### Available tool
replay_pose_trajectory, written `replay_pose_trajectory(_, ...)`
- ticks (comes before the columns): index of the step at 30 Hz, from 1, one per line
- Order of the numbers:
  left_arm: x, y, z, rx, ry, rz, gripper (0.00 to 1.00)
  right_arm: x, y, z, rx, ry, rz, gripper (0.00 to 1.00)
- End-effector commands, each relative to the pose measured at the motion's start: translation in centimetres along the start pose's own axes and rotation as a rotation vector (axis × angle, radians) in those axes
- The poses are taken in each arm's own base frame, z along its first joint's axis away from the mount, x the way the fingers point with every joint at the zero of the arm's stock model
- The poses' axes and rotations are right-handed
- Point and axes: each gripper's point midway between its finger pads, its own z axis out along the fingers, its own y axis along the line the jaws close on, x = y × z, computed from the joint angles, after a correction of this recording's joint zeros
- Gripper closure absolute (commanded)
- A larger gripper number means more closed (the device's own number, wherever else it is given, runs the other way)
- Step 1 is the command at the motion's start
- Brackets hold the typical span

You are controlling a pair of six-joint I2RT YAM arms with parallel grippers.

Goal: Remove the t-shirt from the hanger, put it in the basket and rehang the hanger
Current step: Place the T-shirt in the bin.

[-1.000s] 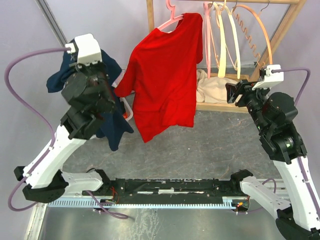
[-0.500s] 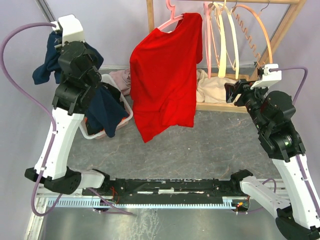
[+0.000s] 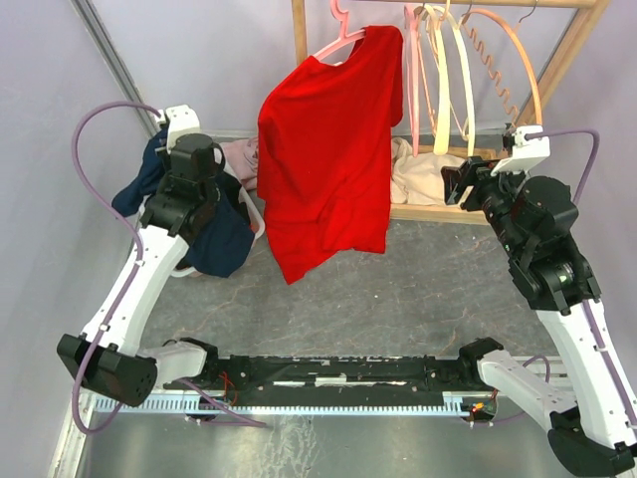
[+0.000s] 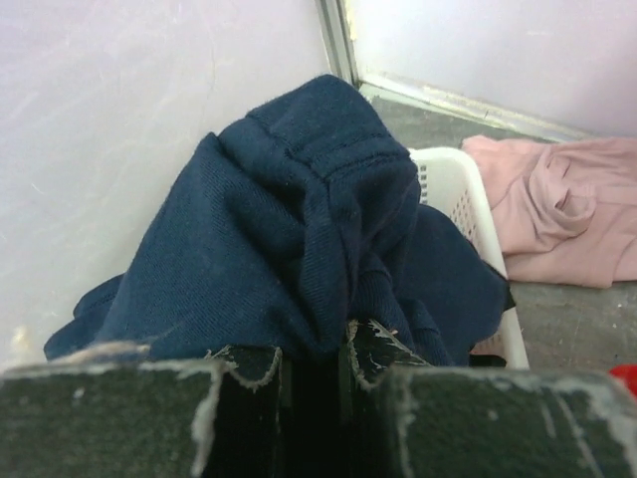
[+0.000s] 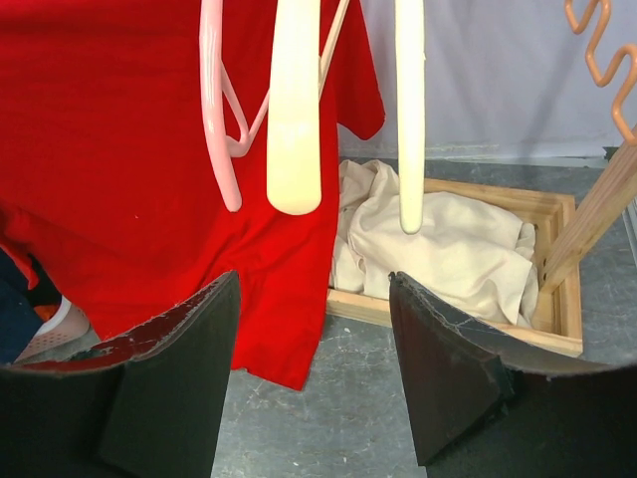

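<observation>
The left end effector is clamping a navy garment over the white basket; the right end effector is gaping apart, facing the red t-shirt hanging on its pink hanger.

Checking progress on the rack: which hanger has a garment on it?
The leftmost pink hanger, wearing the red t-shirt; the second pink hanger, cream hangers and orange hangers hang bare.
</observation>
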Motion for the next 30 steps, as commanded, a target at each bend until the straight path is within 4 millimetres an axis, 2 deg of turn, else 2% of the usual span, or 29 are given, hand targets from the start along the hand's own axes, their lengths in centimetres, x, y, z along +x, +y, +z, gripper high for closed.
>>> replay_pose_trajectory(1,0.4,0.2,0.1,0.002,-0.027,-0.186,0.97,-1.1,0.7,0.1,-0.032,-0.042,0.016,0.31)
replay_pose_trajectory(4,2.6,-0.7,1.0,0.021,0.005,-0.210,0.97,-1.1,0.9,0.1,-0.042,-0.044,0.023,0.31)
replay_pose_trajectory(10,8.3,-3.0,4.0,0.063,0.122,-0.228,0.97,-0.9,1.2,0.2,-0.059,-0.038,0.026,0.31)
replay_pose_trajectory(20,16.3,-5.4,7.7,0.097,0.276,-0.259,0.96,-0.7,1.7,0.5,-0.082,-0.034,0.032,0.31)
replay_pose_trajectory(22,17.9,-5.7,8.3,0.102,0.308,-0.249,0.91,-0.6,1.7,0.6,-0.082,-0.032,0.031,0.31)
replay_pose_trajectory(26,19.8,-6.2,9.1,0.106,0.355,-0.232,0.74,-0.8,1.8,0.6,-0.086,-0.033,0.032,0.31)
replay_pose_trajectory(30,18.9,-6.3,9.0,0.128,0.351,-0.229,0.54,-0.9,1.8,0.6,-0.089,-0.035,0.032,0.31)
